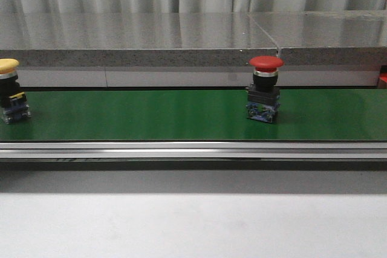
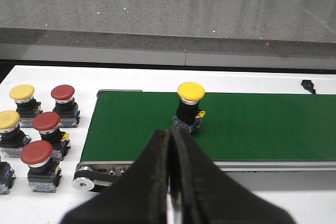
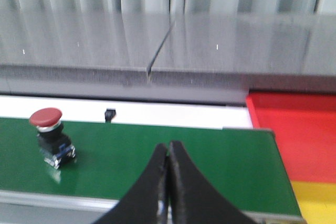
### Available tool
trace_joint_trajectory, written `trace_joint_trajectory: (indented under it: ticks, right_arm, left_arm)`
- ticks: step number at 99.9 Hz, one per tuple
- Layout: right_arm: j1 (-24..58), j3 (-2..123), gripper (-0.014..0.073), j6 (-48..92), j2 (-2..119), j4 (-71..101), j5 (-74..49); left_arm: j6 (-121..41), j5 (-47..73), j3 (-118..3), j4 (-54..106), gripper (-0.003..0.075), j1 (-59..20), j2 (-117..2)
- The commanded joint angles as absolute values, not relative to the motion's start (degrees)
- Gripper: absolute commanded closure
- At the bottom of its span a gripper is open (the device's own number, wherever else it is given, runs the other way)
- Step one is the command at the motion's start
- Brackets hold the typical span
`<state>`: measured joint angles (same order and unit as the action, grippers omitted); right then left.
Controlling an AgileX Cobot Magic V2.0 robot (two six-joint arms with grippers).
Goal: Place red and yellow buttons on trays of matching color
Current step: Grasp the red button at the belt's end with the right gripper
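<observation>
A red button stands upright on the green belt, right of its middle; the right wrist view shows the same red button on the belt. A yellow button stands at the belt's left end, also seen as the yellow button in the left wrist view. My left gripper is shut and empty, short of the yellow button. My right gripper is shut and empty above the belt, well right of the red button. A red tray and a yellow tray lie past the belt's right end.
Several spare red and yellow buttons stand on the white table left of the belt. The belt's metal rail runs along its front. A grey stone ledge lies behind the belt. A small black part sits on the white strip.
</observation>
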<state>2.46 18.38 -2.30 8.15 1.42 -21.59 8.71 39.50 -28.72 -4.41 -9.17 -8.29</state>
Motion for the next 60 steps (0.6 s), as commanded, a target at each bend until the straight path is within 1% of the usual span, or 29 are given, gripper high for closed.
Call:
trace_joint_trajectory:
  ticks: [1, 14, 28, 53, 60]
  right_arm:
    - [2.63, 27.26, 0.0662, -2.09, 14.37, 1.84, -27.46]
    - [2.63, 38.33, 0.0662, -2.09, 24.81, 1.57, -38.73]
    - [2.63, 46.06, 0.0662, -2.09, 34.64, 1.94, -44.64]
    - [2.63, 47.70, 0.0655, -2.09, 45.30, 1.94, -45.83]
    - [2.63, 47.70, 0.0610, -2.09, 46.90, 1.94, -46.89]
  left_arm:
    - [9.21, 35.16, -30.06, -4.58, 0.0739, -9.62, -8.97]
    - [9.21, 35.16, -30.06, -4.47, 0.0739, -9.62, -8.97]
    - [9.21, 35.16, -30.06, -4.47, 0.0739, -9.62, -8.97]
    - [9.21, 35.16, -30.06, -4.47, 0.0739, -9.62, -8.97]
    - [9.21, 35.16, -30.06, -4.47, 0.0739, -9.62, -8.97]
